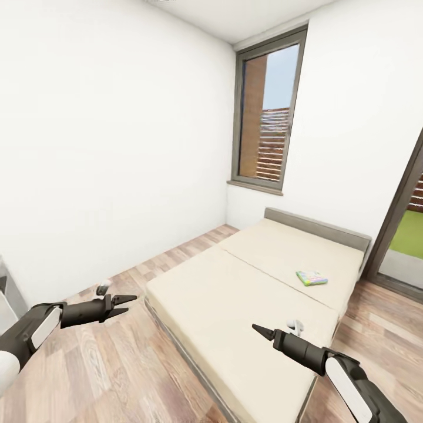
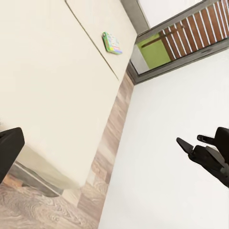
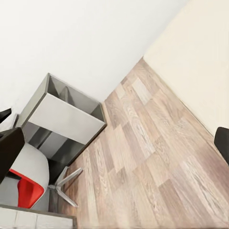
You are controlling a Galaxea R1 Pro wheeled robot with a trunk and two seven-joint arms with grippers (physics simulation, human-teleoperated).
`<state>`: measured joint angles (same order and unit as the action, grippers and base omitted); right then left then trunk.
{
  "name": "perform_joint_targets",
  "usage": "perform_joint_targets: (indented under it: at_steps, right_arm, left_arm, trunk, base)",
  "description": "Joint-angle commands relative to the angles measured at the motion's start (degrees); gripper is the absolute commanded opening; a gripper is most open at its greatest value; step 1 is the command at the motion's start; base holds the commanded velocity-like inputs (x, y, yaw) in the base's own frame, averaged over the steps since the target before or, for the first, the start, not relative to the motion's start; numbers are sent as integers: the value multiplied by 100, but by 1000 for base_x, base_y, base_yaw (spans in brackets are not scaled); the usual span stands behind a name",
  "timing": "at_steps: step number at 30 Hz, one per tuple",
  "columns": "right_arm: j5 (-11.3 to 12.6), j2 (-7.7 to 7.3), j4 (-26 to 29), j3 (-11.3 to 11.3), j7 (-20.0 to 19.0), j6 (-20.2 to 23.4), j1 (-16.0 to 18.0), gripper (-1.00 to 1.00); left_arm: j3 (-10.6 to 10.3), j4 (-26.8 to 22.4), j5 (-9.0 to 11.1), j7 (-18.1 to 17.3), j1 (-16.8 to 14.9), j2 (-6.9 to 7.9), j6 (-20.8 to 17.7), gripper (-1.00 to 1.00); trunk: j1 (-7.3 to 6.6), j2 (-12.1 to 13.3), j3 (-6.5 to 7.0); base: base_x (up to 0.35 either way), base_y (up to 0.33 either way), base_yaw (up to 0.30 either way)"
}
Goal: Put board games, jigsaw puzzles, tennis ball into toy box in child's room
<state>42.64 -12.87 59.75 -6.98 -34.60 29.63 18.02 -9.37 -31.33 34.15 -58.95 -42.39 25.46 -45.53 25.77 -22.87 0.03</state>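
Although a board game [image 1: 311, 278] is seen lying on the bed [image 1: 235, 305], near the headboard end and well apart from both arms, its print is too small for any lettering to be read; only a green border and a patchwork of pastel colours can be made out. From the left wrist view the same box [image 2: 112, 43] is seen at a slant against the beige mattress [image 2: 52, 81], and no writing can be read there either.

The bed's near corner is cut off by the lower edge of the head view. The left gripper [image 1: 124, 305] is held over the wood-plank floor [image 1: 117, 364] beside the bed, its jaws parted with nothing between them. The right gripper [image 1: 261, 331] is held above the mattress, and only a dark pointed tip is seen, so how far it is open cannot be told.

From the right wrist view a grey shelf unit [image 3: 67, 119] against the white wall [image 3: 71, 33] and part of a white chair with a red seat [image 3: 24, 188], cut off at the frame edge, are seen. A tall dark-framed window [image 1: 267, 111] is set in the wall beyond the bed.
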Motion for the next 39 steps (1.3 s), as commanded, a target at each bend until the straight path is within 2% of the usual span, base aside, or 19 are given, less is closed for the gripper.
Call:
perform_joint_targets:
  at_steps: [1, 9, 22, 39]
  right_arm:
    - [51, -5, 1, -8, 10, 34, 0, 100]
    - [51, -5, -5, -7, 14, 34, 0, 100]
    - [51, 25, -10, -9, 13, 34, 0, 100]
    - [51, 29, 2, -5, 0, 9, 0, 100]
  left_arm:
    - [-30, 4, 39, -2, -6, 4, -35, 100]
    - [-30, 4, 39, -1, -6, 5, -35, 100]
    - [-30, 4, 39, -2, -6, 3, -35, 100]
    - [-29, 4, 39, -2, -6, 4, -35, 100]
  trunk:
    - [1, -5, -3]
    - [1, -5, -3]
    - [1, -5, -4]
    - [1, -5, -12]
  base:
    - [-105, -240, 292]
    - [-59, -176, 292]
    - [-28, -25, 287]
    - [-55, -1, 85]
